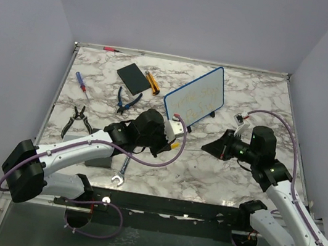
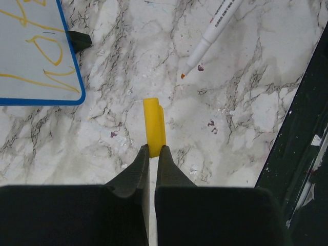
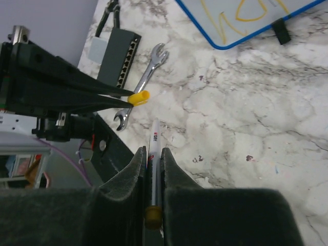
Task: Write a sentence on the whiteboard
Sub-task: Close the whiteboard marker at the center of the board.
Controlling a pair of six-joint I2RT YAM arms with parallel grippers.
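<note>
The whiteboard (image 1: 195, 97) stands tilted on black feet at the back middle, blue-framed, with faint yellow handwritten lines of the sentence (image 1: 198, 98) on its face. Its corner shows in the left wrist view (image 2: 31, 56) and the right wrist view (image 3: 246, 20). My left gripper (image 2: 152, 148) is shut on a yellow marker cap (image 2: 154, 123), held above the table in front of the board. My right gripper (image 3: 152, 151) is shut on a white marker (image 3: 153, 154), uncapped, whose orange tip (image 2: 183, 76) points toward the cap, a short gap apart.
A wrench (image 1: 122, 172) and a grey box (image 1: 99, 159) lie near the left arm. Black pliers (image 1: 78, 119), a screwdriver (image 1: 82, 85), blue pliers (image 1: 127, 100), a black pad (image 1: 133, 77) and an orange tool (image 1: 152, 82) lie at the left and back.
</note>
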